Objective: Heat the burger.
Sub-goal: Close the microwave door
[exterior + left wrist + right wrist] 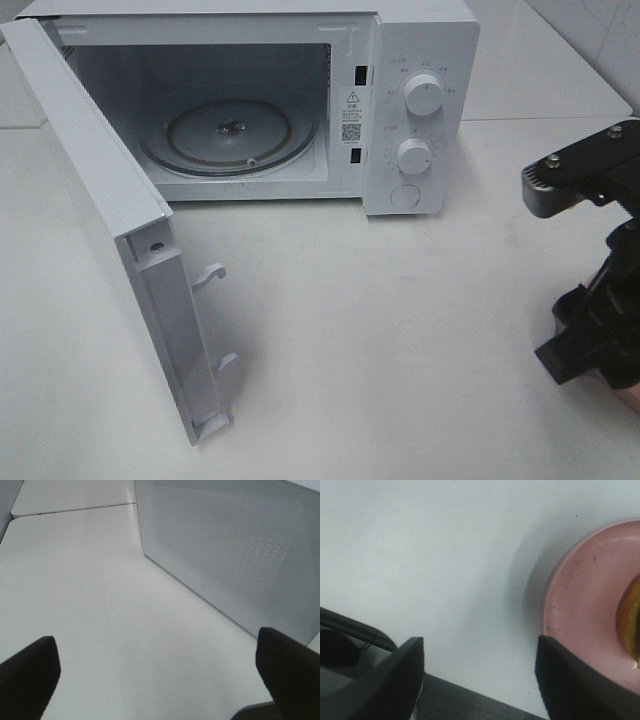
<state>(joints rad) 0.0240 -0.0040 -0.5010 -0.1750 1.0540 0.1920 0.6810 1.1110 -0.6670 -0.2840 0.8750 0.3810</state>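
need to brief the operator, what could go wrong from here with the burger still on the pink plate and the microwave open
1. The right gripper is open above bare table beside the pink plate, with only a sliver of the burger in its view; closing now might catch the rim or nothing.
2. The microwave door swings far out over the table and could be struck on the way in.
3. The tall burger may tip or be squashed if gripped off-centre.

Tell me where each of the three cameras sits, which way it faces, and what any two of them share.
Exterior high: mounted above, looking down at the open microwave on the white table; the right arm shows at the edge.
Left wrist: looks past the open left hand at the microwave's door.
Right wrist: looks down between the open right hand fingers at the pink plate and the burger.
Shared: exterior and left wrist both show the door.
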